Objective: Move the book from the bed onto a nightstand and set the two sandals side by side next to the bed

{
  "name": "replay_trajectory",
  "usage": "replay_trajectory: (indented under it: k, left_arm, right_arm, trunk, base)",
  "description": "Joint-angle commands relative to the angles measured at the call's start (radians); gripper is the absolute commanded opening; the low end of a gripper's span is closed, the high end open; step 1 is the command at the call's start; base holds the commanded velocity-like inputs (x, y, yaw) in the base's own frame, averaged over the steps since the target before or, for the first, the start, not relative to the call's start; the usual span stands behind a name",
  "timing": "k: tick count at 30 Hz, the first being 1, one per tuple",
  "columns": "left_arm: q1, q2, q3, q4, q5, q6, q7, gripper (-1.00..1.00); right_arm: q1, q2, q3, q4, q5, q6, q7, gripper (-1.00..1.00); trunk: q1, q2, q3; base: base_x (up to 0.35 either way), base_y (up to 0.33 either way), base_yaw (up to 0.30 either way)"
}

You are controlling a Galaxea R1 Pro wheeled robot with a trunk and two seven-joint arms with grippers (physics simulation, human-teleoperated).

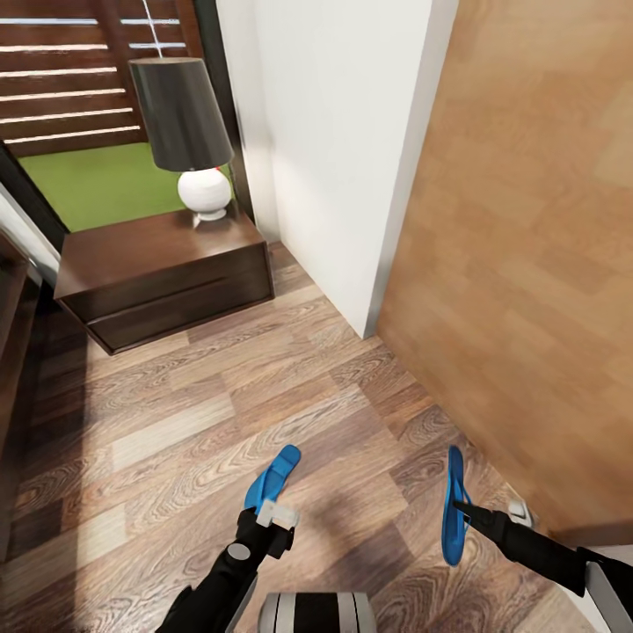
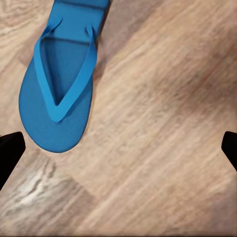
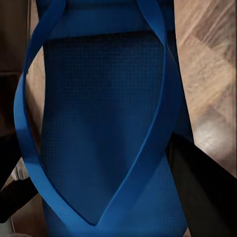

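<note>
Two bright blue sandals are in view. One sandal (image 1: 271, 479) (image 2: 57, 94) lies flat on the wood floor, strap up. My left gripper (image 1: 275, 512) (image 2: 118, 148) hovers just above and beside its toe end, open, its dark fingertips (image 2: 10, 150) spread wide with nothing between them. My right gripper (image 1: 458, 507) (image 3: 106, 197) is shut on the other sandal (image 1: 454, 505) (image 3: 103, 123), which stands on edge close to the wooden panel. The dark-brown nightstand (image 1: 163, 277) stands at the back left. The book is out of view.
A lamp (image 1: 189, 132) with a black shade and a round white base stands on the nightstand. A white wall corner (image 1: 352, 158) and a large light-wood panel (image 1: 536, 264) close off the right. A dark wooden edge (image 1: 10, 352) runs along the left.
</note>
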Motion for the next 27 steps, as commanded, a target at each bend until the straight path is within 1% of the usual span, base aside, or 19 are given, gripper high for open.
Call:
replay_trajectory:
  k: [1,11,16,22,26,27]
  left_arm:
    - [0.000,0.000,-0.003,-0.002,-0.006,0.006,0.005,1.00]
    - [0.000,0.000,-0.003,-0.002,-0.006,0.005,0.005,1.00]
    - [0.000,0.000,-0.003,-0.002,-0.006,0.005,0.004,1.00]
    - [0.000,0.000,-0.003,-0.002,-0.006,0.005,0.004,1.00]
    - [0.000,0.001,-0.003,-0.022,-0.005,0.005,0.004,1.00]
    - [0.000,0.001,0.003,-0.039,-0.005,0.005,0.005,1.00]
  right_arm:
    - [0.000,0.000,-0.001,0.000,-0.004,0.006,0.000,-1.00]
    - [0.000,0.005,-0.002,-0.014,0.005,-0.003,-0.008,-1.00]
    - [0.000,0.004,-0.005,-0.040,-0.002,0.003,-0.007,-1.00]
    - [0.000,0.003,-0.005,-0.044,-0.004,0.005,-0.006,-1.00]
    - [0.000,0.003,-0.005,-0.044,-0.004,0.005,-0.006,-1.00]
    - [0.000,0.003,-0.005,-0.044,-0.004,0.005,-0.006,-1.00]
  trunk:
    - [0.000,-0.001,-0.005]
    - [0.005,-0.003,-0.043]
    - [0.007,-0.004,-0.063]
    - [0.010,-0.005,-0.086]
    - [0.010,-0.005,-0.086]
    - [0.010,-0.005,-0.086]
  base:
    - [0.000,0.000,0.000]
    - [0.000,0.000,0.000]
    - [0.000,0.000,0.000]
    - [0.000,0.000,0.000]
    - [0.000,0.000,0.000]
    - [0.000,0.000,0.000]
